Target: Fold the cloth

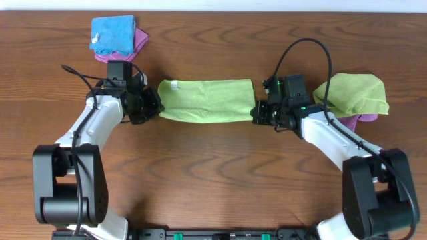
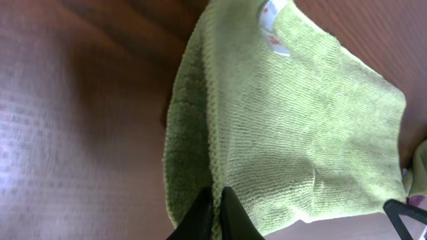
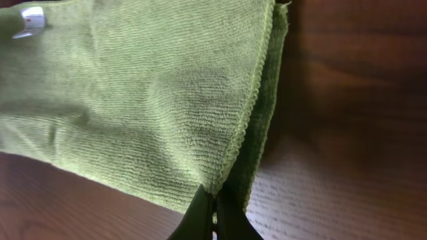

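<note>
The cloth (image 1: 207, 100) is a lime-green towel stretched as a folded band across the table's middle, its white tag (image 1: 175, 85) at the upper left. My left gripper (image 1: 155, 107) is shut on the cloth's left edge; in the left wrist view the black fingers (image 2: 200, 217) pinch the stitched hem of the cloth (image 2: 300, 140). My right gripper (image 1: 256, 113) is shut on the right edge; in the right wrist view the gripper (image 3: 214, 213) clamps the hem of the cloth (image 3: 133, 107), a second layer hanging behind it.
A bright blue cloth (image 1: 112, 35) lies on a pink one (image 1: 139, 39) at the back left. A rumpled lime-green cloth (image 1: 353, 93) sits on a purple cloth (image 1: 365, 119) at the right, close behind my right arm.
</note>
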`<move>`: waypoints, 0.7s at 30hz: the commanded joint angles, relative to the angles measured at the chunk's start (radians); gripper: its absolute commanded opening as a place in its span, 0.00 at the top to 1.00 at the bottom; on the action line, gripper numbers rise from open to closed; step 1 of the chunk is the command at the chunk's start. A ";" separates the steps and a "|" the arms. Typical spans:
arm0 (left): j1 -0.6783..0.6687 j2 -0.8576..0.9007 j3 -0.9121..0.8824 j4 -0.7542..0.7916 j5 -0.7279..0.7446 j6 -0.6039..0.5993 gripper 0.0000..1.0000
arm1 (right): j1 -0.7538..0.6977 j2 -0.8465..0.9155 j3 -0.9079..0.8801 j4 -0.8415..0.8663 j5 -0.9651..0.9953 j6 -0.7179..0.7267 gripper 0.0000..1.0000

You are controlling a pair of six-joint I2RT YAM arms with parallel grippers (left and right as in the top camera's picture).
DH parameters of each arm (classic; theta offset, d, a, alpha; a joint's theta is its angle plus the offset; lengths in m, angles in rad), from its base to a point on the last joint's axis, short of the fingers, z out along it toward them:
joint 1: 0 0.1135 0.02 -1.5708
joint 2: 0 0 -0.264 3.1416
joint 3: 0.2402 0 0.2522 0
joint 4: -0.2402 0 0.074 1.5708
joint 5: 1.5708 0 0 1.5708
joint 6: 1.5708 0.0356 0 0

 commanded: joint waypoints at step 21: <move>0.005 -0.025 -0.002 -0.109 -0.026 0.134 0.91 | -0.008 -0.015 0.000 -0.217 0.059 -0.152 0.83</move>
